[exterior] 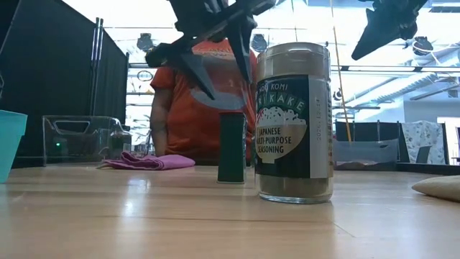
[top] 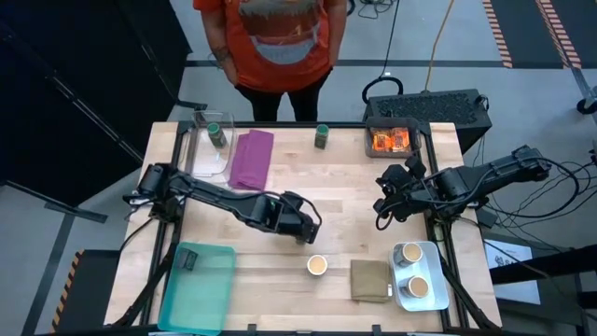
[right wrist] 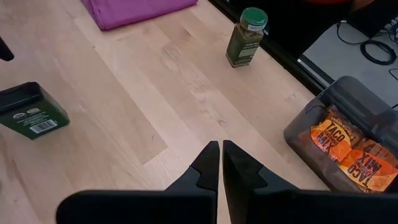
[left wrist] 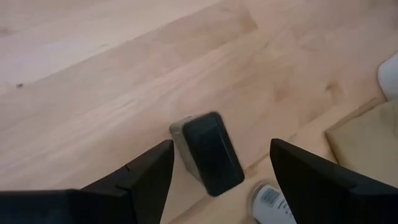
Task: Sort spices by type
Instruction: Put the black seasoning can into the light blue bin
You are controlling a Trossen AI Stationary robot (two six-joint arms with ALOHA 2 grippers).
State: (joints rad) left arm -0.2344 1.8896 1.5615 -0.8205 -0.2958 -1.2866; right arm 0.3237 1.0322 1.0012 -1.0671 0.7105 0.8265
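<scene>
My left gripper [left wrist: 221, 148] hangs open over the middle of the table [top: 306, 227]. Below it a dark rectangular block [left wrist: 208, 152] stands upright on its end [exterior: 232, 147], between the fingers and clear of both. A tan-topped jar [top: 316, 265] stands just nearer, and two more sit in a white tray [top: 417, 297]. My right gripper [right wrist: 220, 146] is shut and raised over the table's right half [top: 384, 207]. One green-lidded jar [right wrist: 247, 37] stands at the far edge, another [top: 216, 133] in a clear bin. Orange packets [right wrist: 348, 146] fill a dark bin. A second dark block [top: 187, 259] lies in the teal tray.
A purple cloth [top: 250, 157] lies at the far left, beside the clear bin. An olive-tan folded cloth [top: 370, 280] lies near the front edge, next to the white tray. The teal tray [top: 210, 289] sits at the near left corner. A person in an orange shirt [top: 275, 42] stands beyond the far edge.
</scene>
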